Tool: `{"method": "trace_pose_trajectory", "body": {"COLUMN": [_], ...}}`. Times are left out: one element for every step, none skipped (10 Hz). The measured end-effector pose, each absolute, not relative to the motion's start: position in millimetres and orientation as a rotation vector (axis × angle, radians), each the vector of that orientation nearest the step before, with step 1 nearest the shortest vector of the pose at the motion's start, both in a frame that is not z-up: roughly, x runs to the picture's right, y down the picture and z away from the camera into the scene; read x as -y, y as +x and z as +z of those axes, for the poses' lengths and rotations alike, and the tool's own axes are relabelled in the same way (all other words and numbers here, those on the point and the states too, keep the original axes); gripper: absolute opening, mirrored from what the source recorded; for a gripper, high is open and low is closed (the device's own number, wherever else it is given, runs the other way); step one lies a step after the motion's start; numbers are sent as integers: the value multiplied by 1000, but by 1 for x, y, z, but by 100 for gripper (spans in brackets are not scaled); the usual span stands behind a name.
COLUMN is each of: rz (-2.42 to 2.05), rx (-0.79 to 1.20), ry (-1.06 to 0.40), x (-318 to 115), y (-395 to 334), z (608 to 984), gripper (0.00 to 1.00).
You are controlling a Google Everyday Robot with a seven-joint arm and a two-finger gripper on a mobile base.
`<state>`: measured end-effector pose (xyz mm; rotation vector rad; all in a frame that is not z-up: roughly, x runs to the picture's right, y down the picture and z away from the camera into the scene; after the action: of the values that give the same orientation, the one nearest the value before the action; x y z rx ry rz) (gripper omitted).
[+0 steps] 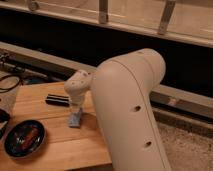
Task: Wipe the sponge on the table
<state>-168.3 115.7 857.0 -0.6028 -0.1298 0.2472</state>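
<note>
The small light-blue sponge rests on the light wooden table, near its middle. My gripper comes straight down onto the top of the sponge from the white wrist above it. The big white arm fills the right half of the view and hides the table's right side.
A flat black bar lies on the table just left and behind the sponge. A dark round bowl with something reddish inside sits at the front left. Cables lie at the far left. Speckled grey floor lies to the right.
</note>
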Motion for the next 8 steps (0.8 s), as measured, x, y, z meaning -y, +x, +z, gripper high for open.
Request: {"method": "trace_pose_trajectory", "body": {"rz": [243, 238, 235, 232, 228, 227, 231, 232], "rx": [120, 118, 114, 98, 73, 59, 43, 32], "ry": [-605, -606, -609, -611, -613, -612, -613, -609], "x": [-115, -116, -117, -116, -114, -109, -100, -85], "y": [-166, -166, -164, -159, -151, -147, -139, -129], "z": [856, 856, 853, 851, 851, 852, 855, 864], "gripper": [11, 11, 11, 11, 11, 11, 11, 11]}}
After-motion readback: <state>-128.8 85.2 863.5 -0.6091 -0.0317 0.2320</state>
